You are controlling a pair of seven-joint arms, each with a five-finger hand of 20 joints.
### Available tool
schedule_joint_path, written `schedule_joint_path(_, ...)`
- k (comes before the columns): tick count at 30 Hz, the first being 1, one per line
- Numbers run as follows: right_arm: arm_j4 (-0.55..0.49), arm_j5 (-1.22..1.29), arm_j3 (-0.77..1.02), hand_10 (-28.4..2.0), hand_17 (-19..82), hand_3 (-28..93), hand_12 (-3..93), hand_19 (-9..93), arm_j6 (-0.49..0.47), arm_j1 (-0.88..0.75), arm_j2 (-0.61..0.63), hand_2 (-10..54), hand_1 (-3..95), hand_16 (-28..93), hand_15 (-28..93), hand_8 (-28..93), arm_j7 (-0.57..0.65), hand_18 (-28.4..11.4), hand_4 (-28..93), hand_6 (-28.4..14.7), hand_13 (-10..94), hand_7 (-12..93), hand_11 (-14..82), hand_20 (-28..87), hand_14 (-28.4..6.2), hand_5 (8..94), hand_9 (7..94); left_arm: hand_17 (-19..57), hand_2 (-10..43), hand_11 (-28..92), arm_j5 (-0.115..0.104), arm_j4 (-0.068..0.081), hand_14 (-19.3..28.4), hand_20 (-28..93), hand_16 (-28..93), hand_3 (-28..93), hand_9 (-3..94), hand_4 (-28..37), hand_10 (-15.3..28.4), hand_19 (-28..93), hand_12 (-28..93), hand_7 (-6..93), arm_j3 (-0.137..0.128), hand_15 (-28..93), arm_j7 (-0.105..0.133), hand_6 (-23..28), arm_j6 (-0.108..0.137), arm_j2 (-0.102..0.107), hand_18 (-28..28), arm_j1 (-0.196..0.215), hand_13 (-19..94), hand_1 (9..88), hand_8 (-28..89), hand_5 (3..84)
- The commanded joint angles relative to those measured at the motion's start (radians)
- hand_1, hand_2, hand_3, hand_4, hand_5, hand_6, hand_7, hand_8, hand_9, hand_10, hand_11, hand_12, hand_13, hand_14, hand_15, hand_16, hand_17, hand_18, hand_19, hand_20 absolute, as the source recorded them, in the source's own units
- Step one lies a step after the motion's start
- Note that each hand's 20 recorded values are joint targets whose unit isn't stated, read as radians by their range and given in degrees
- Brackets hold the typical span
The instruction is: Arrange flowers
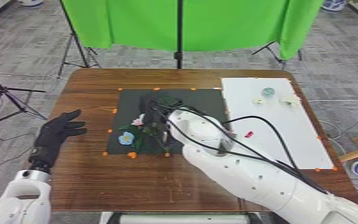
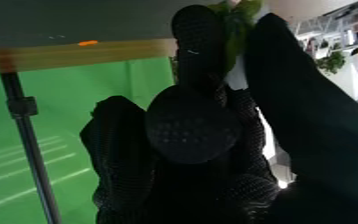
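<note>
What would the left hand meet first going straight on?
Probably nothing on the table: in the head view, the left hand's way looks free to the far edge, passing left of the black mat. Its height is unclear.

We list: one brown rectangular desk (image 1: 85, 185), wood, smooth; one green hanging backdrop (image 1: 233, 30), cloth, softly creased; one dark square mat (image 1: 133, 102), matt; one white rectangular sheet (image 1: 278, 125), smooth; one black-gloved right robot hand (image 1: 151, 105), rough, textured fabric; one white jointed arm (image 1: 238, 175), smooth, plastic-looking.
</note>
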Motion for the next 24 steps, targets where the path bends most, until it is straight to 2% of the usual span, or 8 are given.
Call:
schedule_joint_path(1,-0.010,-0.032,0.006,-11.3,61,68,31.3,93,-0.034,-0.010,0.020,-9.5,43.2,37,65,0,-0.011,-14.3,-17,1.0,86,20,23.6,62,-2.0,65.9,74.9,6.6,18.3,24,0.005,-0.002,20.3,16,-2,60,46.7,-28.3,15.0,12,12,12.5,-0.009,29,-0.008,5.6,-0.010,-0.010,13.6,0.019,42,20.7,-6,41.7)
schedule_joint_path(8,-0.016,-0.035,0.008,-11.4,61,69,30.2,93,-0.049,-0.008,0.044,-9.5,42.5,37,65,-9,-0.007,-14.3,-17,1.7,86,21,25.5,62,-2.1,64.7,74.3,6.6,18.2,24,0.008,-0.004,20.3,16,-2,60,46.7,-28.3,15.0,12,12,12.7,-0.014,29,-0.013,5.4,-0.015,-0.010,13.6,0.022,42,20.9,-6,41.6)
schedule_joint_path(19,-0.077,-0.023,0.046,-12.0,61,68,30.3,93,-0.095,0.020,0.092,-9.5,40.2,38,65,-10,-0.002,-14.7,-17,1.8,86,19,28.5,62,-2.0,60.6,73.0,6.4,18.0,24,0.010,-0.013,20.4,16,-2,60,46.5,-28.3,15.0,12,12,12.9,-0.020,30,-0.016,5.2,-0.012,-0.012,13.8,0.033,42,21.0,-6,41.5)
schedule_joint_path(24,-0.182,-0.025,0.130,-13.0,60,68,29.7,93,0.033,0.058,0.190,-9.5,38.9,38,65,-9,0.036,-15.1,-17,1.3,85,18,28.6,62,-3.1,59.7,71.7,6.4,18.0,24,0.009,-0.023,20.4,16,-2,60,46.6,-28.3,15.0,12,12,12.8,-0.032,30,-0.018,5.2,-0.007,-0.008,13.8,0.050,42,21.0,-6,41.5)
